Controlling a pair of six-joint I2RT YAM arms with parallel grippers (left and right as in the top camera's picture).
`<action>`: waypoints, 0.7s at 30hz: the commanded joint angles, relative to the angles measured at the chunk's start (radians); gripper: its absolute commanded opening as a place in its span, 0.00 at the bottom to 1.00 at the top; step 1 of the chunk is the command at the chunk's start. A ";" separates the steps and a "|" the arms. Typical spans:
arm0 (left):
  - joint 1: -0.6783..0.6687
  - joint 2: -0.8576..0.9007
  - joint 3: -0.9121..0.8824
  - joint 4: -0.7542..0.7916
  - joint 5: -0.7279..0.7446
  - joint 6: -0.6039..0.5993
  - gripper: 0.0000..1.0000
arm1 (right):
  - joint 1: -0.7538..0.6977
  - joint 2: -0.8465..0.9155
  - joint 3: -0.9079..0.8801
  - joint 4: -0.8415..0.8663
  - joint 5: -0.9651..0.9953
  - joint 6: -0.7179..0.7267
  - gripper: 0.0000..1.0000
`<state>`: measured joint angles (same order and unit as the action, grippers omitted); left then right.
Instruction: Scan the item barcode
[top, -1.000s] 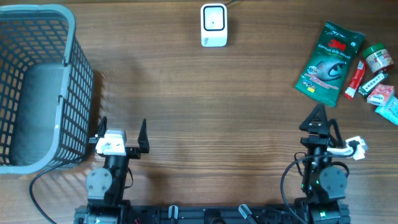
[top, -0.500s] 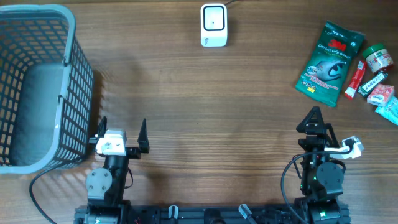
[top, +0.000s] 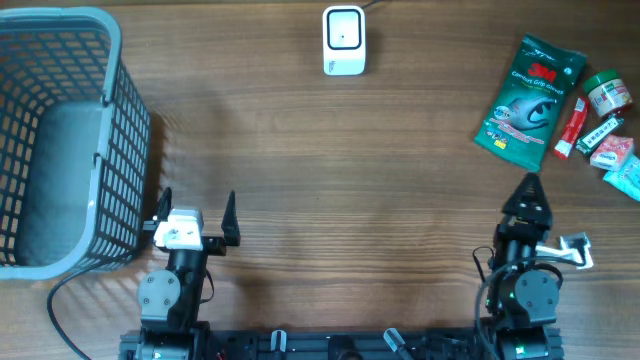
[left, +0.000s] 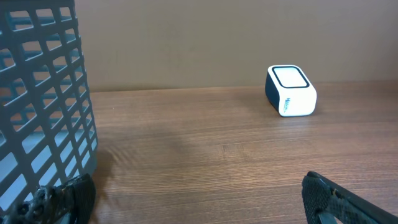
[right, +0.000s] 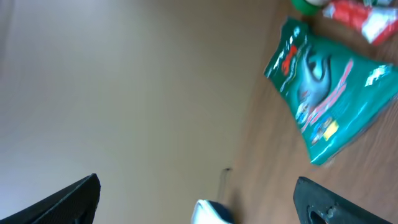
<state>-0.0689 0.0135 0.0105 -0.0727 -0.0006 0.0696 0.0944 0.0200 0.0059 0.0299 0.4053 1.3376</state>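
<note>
Right gripper (top: 527, 195) has turned a little since earlier. Basket (top: 60, 140) far left; left gripper (top: 197, 208) beside it, jaws wide, empty. Scanner (top: 344, 40) top centre. Right jaws spread, empty. Green pouch (top: 530, 90) far right, beside what look like small packets (top: 605, 130).

- We take this for a mock shop checkout: a small white box-shaped scanner (top: 343, 40) on a brown wooden worktop (top: 330, 160).
- A grey plastic mesh basket (top: 128, 150) and a green printed packet (top: 530, 92) share it.
</note>
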 joint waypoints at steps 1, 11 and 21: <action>0.004 -0.007 -0.005 -0.002 0.015 -0.006 1.00 | -0.004 -0.016 0.000 0.003 0.010 0.391 1.00; 0.004 -0.007 -0.005 -0.002 0.015 -0.006 1.00 | -0.004 -0.008 0.000 0.003 0.013 0.734 0.99; 0.004 -0.007 -0.005 -0.002 0.015 -0.006 1.00 | -0.004 0.061 0.000 0.002 0.013 0.447 1.00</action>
<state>-0.0692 0.0135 0.0105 -0.0727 -0.0006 0.0696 0.0944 0.0380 0.0059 0.0296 0.4049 1.9759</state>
